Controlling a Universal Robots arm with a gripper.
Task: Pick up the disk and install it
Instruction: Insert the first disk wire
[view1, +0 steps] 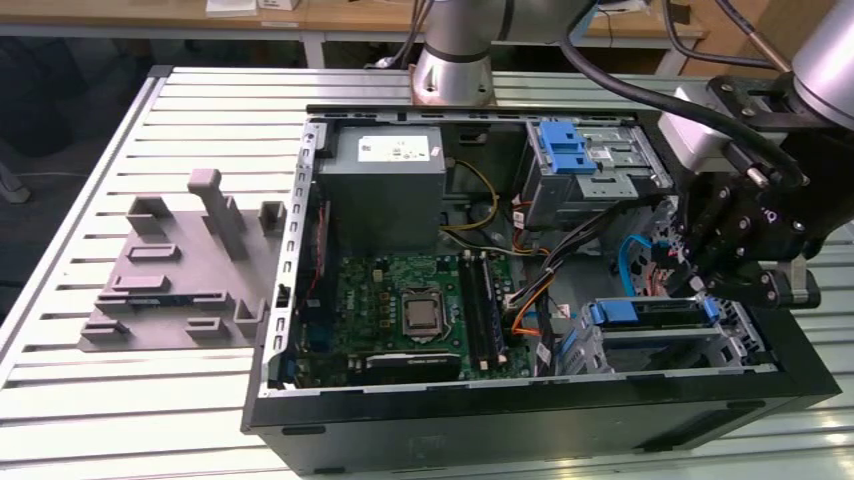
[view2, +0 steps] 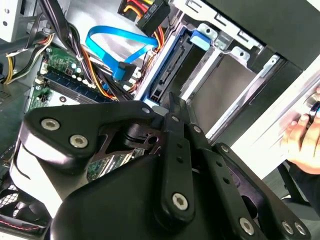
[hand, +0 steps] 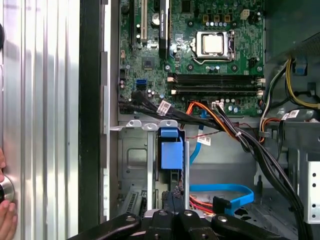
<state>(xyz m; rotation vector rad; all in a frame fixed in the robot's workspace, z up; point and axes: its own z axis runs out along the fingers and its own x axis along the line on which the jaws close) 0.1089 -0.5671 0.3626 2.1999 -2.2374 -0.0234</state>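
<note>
1. Currently, the disk (view1: 647, 312) stands on edge inside the drive cage (view1: 747, 350). The cage is at the near corner of the open computer case (view1: 534, 425), on the exterior view's right. The disk's blue rails sit between the cage walls.
2. Gripper (view1: 703, 285): it hangs just above the disk's upper edge. In the first wrist view it is nearer the picture's bottom edge than the disk's blue tab (hand: 171, 154).
3. Fingers (view2: 175, 117): you see them drawn together with nothing between them. Whether their tips touch the disk, you cannot tell.
4. Done, as you may judge: the pick-up and the placing into the bay, since the disk is off the worktop (view1: 134, 400) and in the cage.
5. Left, as you may judge: full seating is unconfirmed, because the cage hides the disk's lower end. The blue cable (hand: 220, 190) lies loose beside the cage, with its plug apart from the disk.
6. Also present: a person's hand (hand: 5, 212) rests at the worktop's edge, well apart from the disk.
</note>
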